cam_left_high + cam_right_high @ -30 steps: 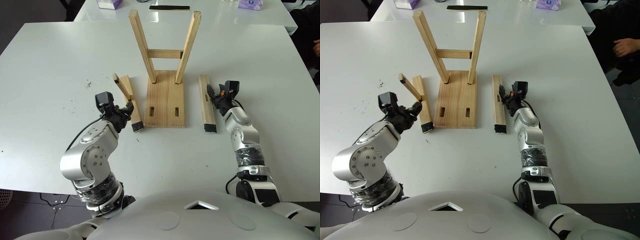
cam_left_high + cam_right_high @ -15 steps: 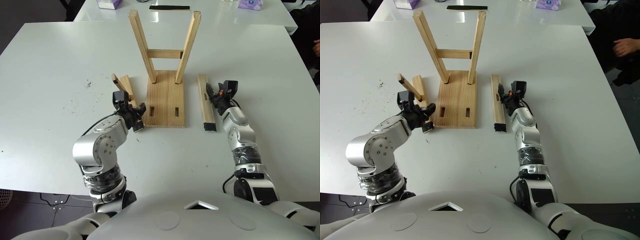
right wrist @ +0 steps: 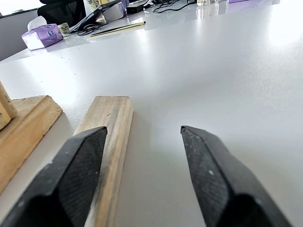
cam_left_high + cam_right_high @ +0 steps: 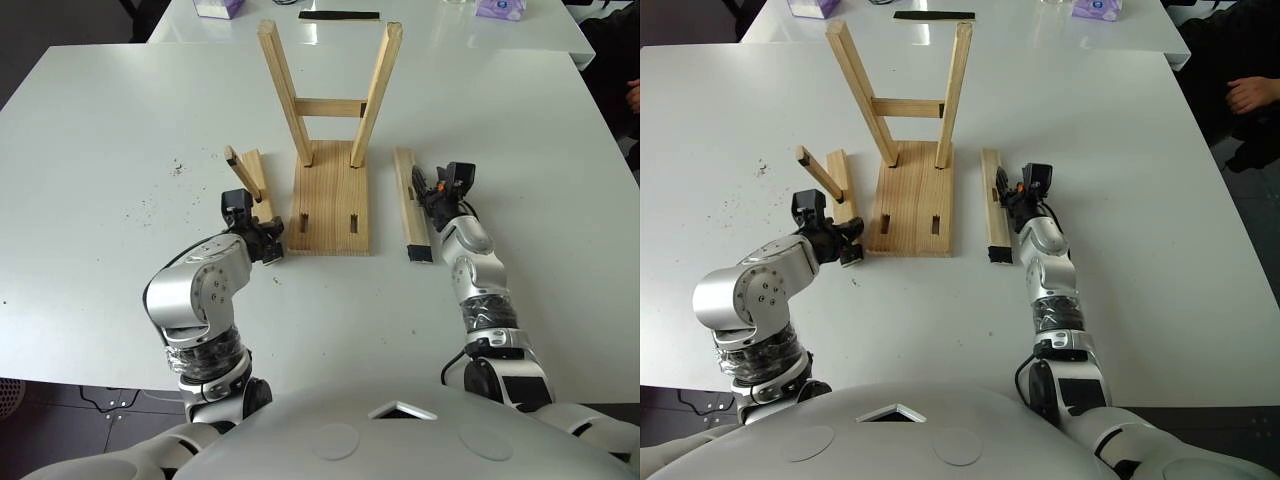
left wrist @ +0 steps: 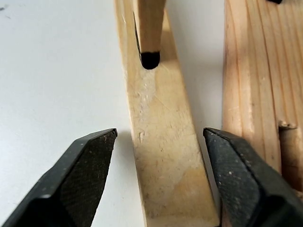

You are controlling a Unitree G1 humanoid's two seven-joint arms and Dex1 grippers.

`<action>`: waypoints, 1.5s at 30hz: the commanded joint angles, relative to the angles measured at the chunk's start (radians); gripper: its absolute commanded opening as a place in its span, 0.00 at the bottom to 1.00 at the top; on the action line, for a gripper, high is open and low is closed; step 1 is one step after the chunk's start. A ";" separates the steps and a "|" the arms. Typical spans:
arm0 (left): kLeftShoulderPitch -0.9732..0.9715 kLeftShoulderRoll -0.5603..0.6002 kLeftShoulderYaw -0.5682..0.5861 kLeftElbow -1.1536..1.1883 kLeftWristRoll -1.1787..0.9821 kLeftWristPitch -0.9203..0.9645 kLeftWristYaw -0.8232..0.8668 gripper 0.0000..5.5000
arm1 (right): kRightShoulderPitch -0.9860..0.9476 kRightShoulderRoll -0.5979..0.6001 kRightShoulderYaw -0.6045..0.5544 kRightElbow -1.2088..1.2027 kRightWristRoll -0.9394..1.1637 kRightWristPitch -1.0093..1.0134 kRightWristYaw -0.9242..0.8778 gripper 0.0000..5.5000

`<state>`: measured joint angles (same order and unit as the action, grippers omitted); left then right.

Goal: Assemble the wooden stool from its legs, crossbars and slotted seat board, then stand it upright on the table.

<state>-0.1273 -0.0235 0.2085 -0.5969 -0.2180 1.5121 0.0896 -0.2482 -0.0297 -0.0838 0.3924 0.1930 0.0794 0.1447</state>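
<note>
- On the left of the white table [image 4: 110,120], left gripper [image 5: 161,175] spread open, straddling the near end of the loose left leg [image 5: 163,142] without clamping it.
- Right finger [image 5: 241,179] squeezed between that leg and the seat board [image 4: 331,215]; likely to nudge the board on closing, or to pinch leg and board together.
- Crossbar stub [image 4: 243,172] sticking up at a slant from the left leg; liable to swing or twist the piece if gripped so near the end.
- In the middle, seat board lying flat with two legs and their crossbar [image 4: 330,107] already standing in its far slots; near slots open. Tall frame easy to tip if the board gets shoved.
- To the right, second loose leg [image 4: 409,205] flat just beside the board.
- Right gripper [image 4: 428,192] released, low beside that leg, one finger [image 3: 75,179] over its edge, the other over bare table; closing here likely to clip the edge and skid the leg away.
</note>
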 commanded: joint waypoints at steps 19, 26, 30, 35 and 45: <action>0.120 0.344 -0.181 0.129 0.001 -0.185 -0.250 0.36 | 0.065 0.088 -0.084 -0.448 0.214 0.142 -0.043 0.52; -0.052 0.335 0.024 0.244 -0.038 -0.383 -0.263 0.36 | 0.016 0.119 -0.102 -0.612 0.298 0.177 -0.112 0.52; -0.301 0.206 0.316 0.381 -0.248 -0.434 -0.233 0.36 | -0.023 0.105 -0.054 -0.678 0.318 0.200 -0.077 0.52; -0.497 0.130 0.501 0.414 -0.616 -0.458 -0.304 0.36 | -0.148 0.039 -0.010 -0.703 0.429 0.298 0.056 0.52; -0.342 0.216 0.350 0.233 -0.958 -0.491 -0.642 0.36 | -0.271 -0.119 -0.085 -0.721 0.903 0.666 0.251 0.52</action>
<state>-0.5130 0.1581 0.6207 -0.3143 -1.1344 1.0225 -0.4755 -0.5052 -0.0896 -0.1487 -0.2733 0.9746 0.6657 0.3332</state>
